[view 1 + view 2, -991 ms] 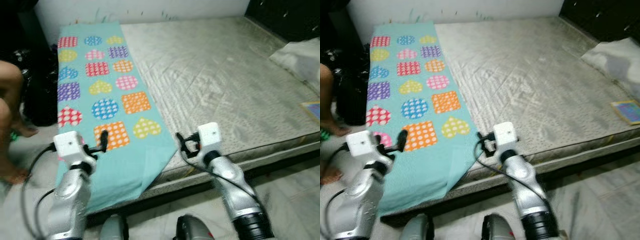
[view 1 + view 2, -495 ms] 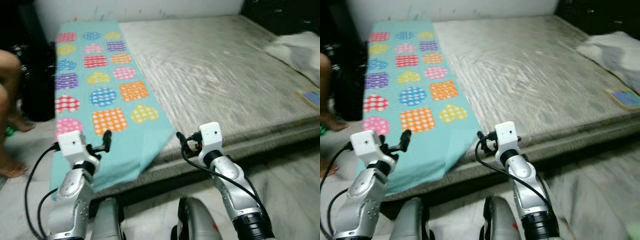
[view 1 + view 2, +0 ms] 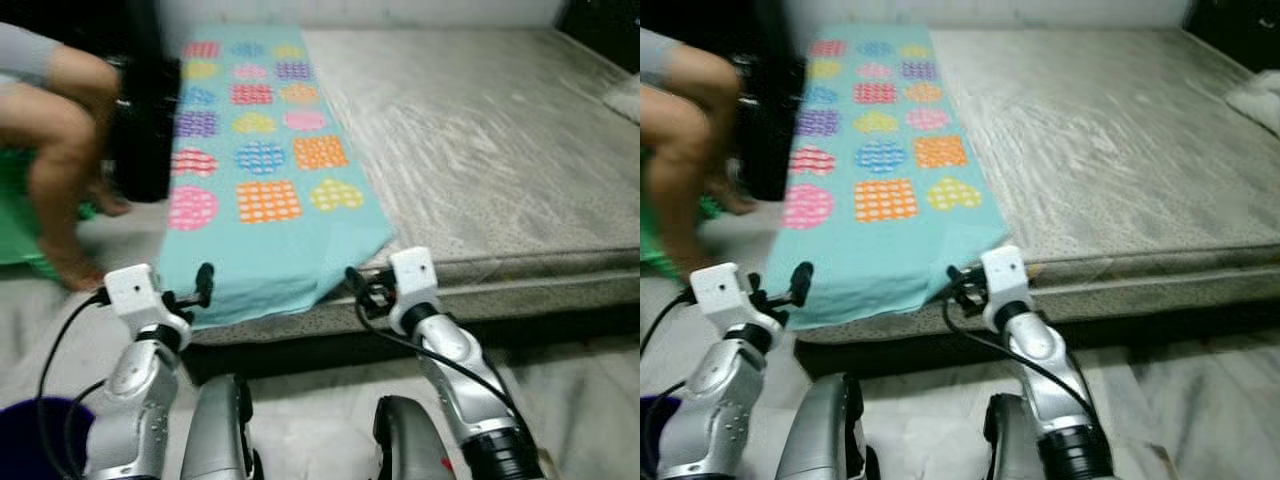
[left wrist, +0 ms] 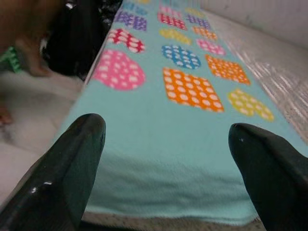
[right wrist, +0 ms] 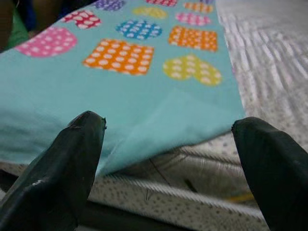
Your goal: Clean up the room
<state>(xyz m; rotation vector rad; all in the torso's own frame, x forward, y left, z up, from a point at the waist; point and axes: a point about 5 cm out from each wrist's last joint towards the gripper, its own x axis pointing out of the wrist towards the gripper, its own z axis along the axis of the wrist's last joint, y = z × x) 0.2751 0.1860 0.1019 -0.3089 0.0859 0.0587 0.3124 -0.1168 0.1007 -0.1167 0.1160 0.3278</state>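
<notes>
Silver arms: both raised low in the frame, short of the bed edge
Left gripper: fingers spread wide, nothing between them, aimed at the near hem of the cloth
Right gripper: fingers spread wide, empty, aimed at the folded-over corner of the cloth, near it but not touching
Floor: pale, marbled look, lower part of the frame
Bucket: dark purple, lower left corner
Mattress: bare, grey-beige, quilted with a fine speckle, low to the floor, dark gap beneath, takes up centre and right
Cloth: teal, soft, long strip on the mattress's left side, near end draped over the edge; polka-dot hearts, squares and circles in pink, orange, yellow, blue, purple
Writing: none legible
Person: bare bent leg and foot, upper left, beside the bed
Bag: black, between leg and cloth
Wall: white, top of frame
</notes>
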